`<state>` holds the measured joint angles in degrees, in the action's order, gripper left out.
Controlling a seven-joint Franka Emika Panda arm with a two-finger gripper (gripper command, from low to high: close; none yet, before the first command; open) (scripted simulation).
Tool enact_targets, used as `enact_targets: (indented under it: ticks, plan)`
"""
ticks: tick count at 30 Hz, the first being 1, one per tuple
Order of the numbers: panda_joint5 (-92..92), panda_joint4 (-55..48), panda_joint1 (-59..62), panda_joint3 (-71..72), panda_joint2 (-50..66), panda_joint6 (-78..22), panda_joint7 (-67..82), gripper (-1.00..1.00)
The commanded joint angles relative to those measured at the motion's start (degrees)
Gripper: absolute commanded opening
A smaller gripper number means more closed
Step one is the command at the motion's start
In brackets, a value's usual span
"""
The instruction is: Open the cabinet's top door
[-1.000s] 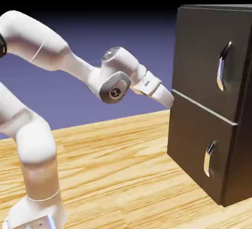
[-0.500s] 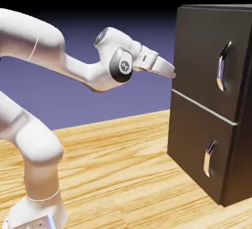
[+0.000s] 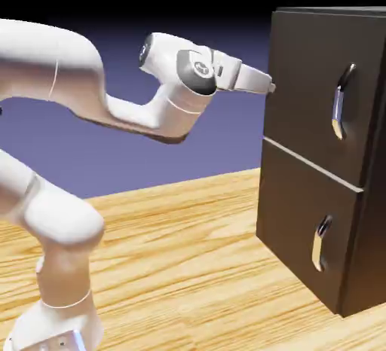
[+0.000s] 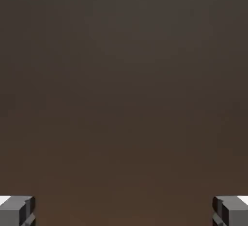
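Tool (image 3: 269,87) risen from lower door seam to top door (image 3: 309,93) edge, jaws wide, empty; handle (image 3: 343,102) at 3 o'clock, ungrasped.

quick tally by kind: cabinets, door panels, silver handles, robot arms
cabinet: 1
door panels: 2, the top door and the lower door
silver handles: 2, upper handle and lower handle
robot arm: 1
total: 6

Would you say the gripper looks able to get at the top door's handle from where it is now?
Probably not directly: the gripper points at the cabinet's front face, while the top door's handle sits further to the right.
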<state>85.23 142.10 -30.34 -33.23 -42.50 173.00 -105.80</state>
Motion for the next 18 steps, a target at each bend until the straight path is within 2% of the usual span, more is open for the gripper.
enact_targets:
  ticks: [1, 18]
  plan:
    - [2.5, -0.55, -0.87, -0.97, -0.29, -0.03, -1.85, 0.0]
    - [44.86, -9.95, -15.61, -17.49, -5.18, -0.53, -33.33, 0.0]
